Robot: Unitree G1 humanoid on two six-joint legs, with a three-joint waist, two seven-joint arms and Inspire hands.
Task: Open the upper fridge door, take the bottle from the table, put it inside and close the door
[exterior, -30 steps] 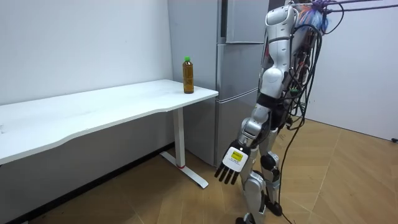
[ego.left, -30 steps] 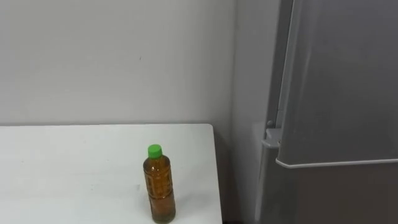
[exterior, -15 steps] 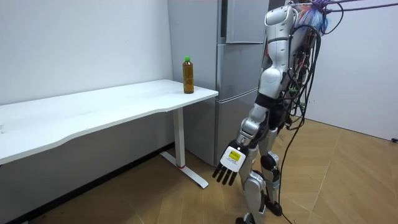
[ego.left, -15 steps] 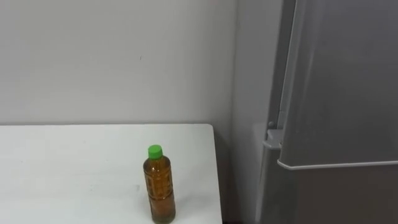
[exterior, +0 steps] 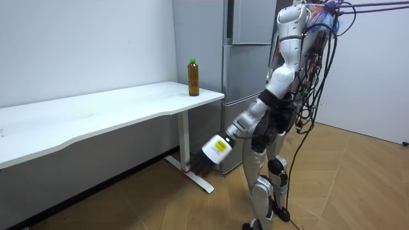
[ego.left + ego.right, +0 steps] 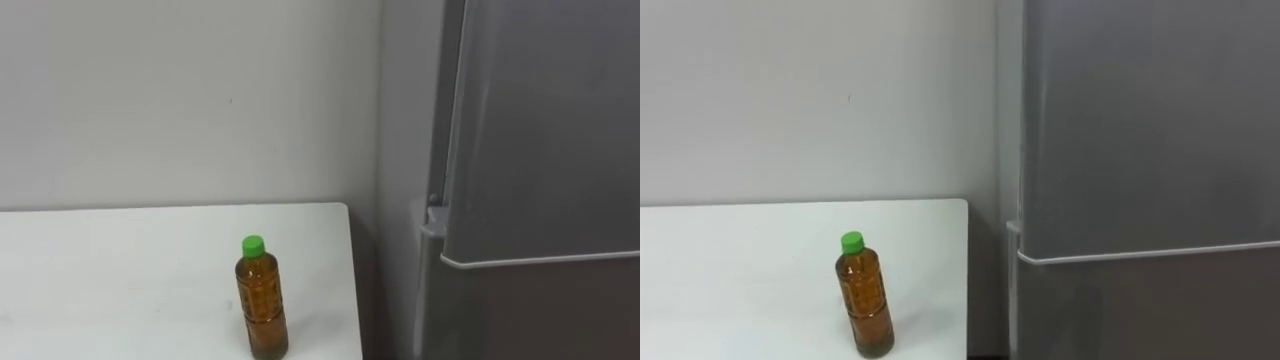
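While the robot stands in front of the grey fridge [image 5: 246, 70], just off the end of the white table [image 5: 96, 112], its left hand [image 5: 215, 148] is held out ahead of its body, low in the middle of the room view and below tabletop level. It is open.

The bottle [image 6: 263, 312] stands on the table in the lower centre of the eye views, near the table's right edge and apart from the fridge. It is upright, its long axis vertical, with the green cap [image 6: 253, 244] pointing up. It holds amber liquid, and any print on its ribbed body is too small to read.

The fridge takes up the right of the frame. Its upper door [image 6: 545, 120] is ajar, and the seam to the lower door crosses the lower right.
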